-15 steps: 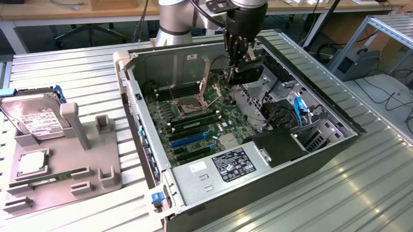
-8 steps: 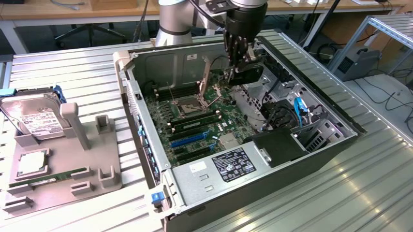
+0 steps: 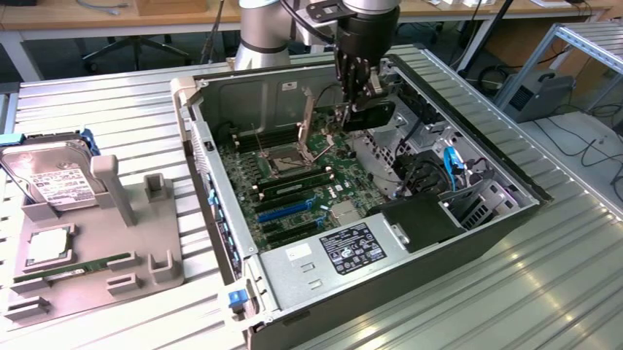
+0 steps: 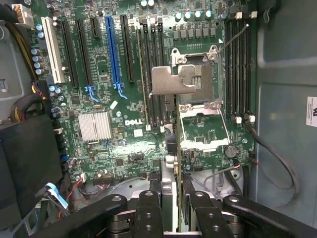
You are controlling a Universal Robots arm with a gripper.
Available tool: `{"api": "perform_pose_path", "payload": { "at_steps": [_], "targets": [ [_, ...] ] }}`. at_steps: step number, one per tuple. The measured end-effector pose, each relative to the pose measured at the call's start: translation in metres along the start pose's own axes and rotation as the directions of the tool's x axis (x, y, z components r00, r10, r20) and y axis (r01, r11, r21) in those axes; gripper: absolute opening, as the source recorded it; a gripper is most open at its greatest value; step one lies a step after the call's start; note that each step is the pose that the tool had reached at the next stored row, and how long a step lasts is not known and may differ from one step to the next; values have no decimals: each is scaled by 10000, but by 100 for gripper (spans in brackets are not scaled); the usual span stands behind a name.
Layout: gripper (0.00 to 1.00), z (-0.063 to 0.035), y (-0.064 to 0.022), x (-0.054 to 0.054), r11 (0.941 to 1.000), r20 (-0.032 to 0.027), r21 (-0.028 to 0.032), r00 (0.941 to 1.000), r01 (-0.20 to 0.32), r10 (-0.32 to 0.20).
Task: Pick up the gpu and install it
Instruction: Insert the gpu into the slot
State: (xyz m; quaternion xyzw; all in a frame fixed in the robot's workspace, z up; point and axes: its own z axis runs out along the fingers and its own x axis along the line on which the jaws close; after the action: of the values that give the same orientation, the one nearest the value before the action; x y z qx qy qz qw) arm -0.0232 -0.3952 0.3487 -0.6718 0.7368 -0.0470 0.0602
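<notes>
Pickup done: hand (image 3: 357, 87) clenched on gpu (image 3: 372, 114), upper centre of exterior view, hanging above motherboard (image 3: 292, 182) inside open case (image 3: 467, 240). Card not seated in any slot; blue expansion slot (image 4: 113, 54) empty. Install left.

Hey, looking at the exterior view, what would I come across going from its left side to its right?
hard drive → CPU socket on the motherboard → gpu held in the gripper → blue cable
</notes>
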Motion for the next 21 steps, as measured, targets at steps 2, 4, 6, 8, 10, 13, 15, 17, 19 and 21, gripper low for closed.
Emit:
{"api": "perform_pose_path", "payload": {
  "at_steps": [2, 4, 6, 8, 10, 13, 15, 17, 19, 21],
  "targets": [
    [27, 5, 3, 10, 10000, 0, 0, 10000, -1, 1],
    [27, 9, 6, 21, 10000, -1, 0, 10000, -3, 3],
    [27, 13, 9, 36, 10000, 0, 0, 10000, -1, 1],
    [27, 15, 14, 52, 10000, 0, 0, 10000, -2, 2],
    [27, 15, 20, 69, 10000, -1, 0, 10000, -1, 1],
    [27, 17, 27, 85, 10000, 0, 0, 10000, -1, 1],
    [27, 17, 33, 97, 10000, 0, 0, 10000, -1, 1],
    [27, 18, 39, 109, 10000, 0, 0, 10000, -1, 1],
    [27, 18, 45, 120, 10000, 1, 0, 10000, -1, 1],
    [27, 19, 49, 131, 10000, 0, 0, 10000, -1, 1]
  ]
}}
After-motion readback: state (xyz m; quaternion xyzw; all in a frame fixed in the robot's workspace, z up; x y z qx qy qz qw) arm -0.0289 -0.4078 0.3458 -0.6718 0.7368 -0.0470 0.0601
